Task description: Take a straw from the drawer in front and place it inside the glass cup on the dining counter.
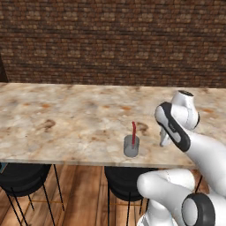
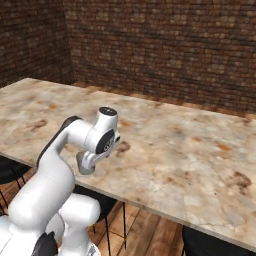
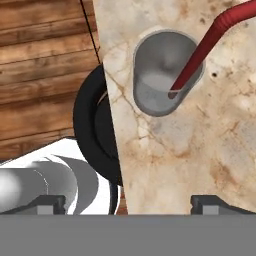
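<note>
The thin red straw with a bent top (image 3: 200, 55) stands inside the small grey translucent glass cup (image 3: 162, 75), its lower end on the cup's bottom, leaning against the rim. The cup sits near the front edge of the beige marbled stone surface (image 1: 66, 119), above a black round stool (image 3: 92, 125). The pincer (image 3: 129, 202) hangs beside it, tips wide apart, holding nothing. The straw looks light, stiff and slippery; a grip at mid-shaft would suit. The cup seems light and easily tipped.
</note>
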{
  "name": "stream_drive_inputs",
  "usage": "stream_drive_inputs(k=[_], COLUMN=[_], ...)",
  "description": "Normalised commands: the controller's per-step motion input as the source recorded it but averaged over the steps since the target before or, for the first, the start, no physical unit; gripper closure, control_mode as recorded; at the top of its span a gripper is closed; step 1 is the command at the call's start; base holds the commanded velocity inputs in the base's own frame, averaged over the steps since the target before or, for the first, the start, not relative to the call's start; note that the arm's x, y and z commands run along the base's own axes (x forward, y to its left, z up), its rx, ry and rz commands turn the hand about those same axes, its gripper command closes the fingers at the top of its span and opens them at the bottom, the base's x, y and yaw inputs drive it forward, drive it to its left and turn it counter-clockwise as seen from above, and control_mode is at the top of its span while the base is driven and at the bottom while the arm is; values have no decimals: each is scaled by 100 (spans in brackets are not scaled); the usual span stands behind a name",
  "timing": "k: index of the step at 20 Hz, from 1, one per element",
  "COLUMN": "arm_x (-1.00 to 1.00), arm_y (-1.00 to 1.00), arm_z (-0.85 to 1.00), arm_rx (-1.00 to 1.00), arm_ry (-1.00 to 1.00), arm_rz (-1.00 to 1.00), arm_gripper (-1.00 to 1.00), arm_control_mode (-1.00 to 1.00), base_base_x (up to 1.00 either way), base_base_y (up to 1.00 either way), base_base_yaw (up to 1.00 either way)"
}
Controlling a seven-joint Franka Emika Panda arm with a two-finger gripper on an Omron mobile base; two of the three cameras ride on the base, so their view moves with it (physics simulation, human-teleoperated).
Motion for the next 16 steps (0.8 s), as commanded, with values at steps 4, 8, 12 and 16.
stream_drive_inputs(k=[4, 8, 12, 16], arm_x=[-92, -76, -49, -21], arm_y=[-27, -18, -10, 0], arm_z=[0, 0, 1, 11], arm_rx=[-11, -4, 0, -1], arm_ry=[12, 12, 6, 3], arm_rz=[-10, -11, -9, -7], arm_gripper=[-100, -100, -100, -100], arm_control_mode=[-100, -100, -100, -100], base_base_x=[0, 0, 0, 0], base_base_y=[0, 0, 0, 0], base_base_yaw=[0, 0, 0, 0])
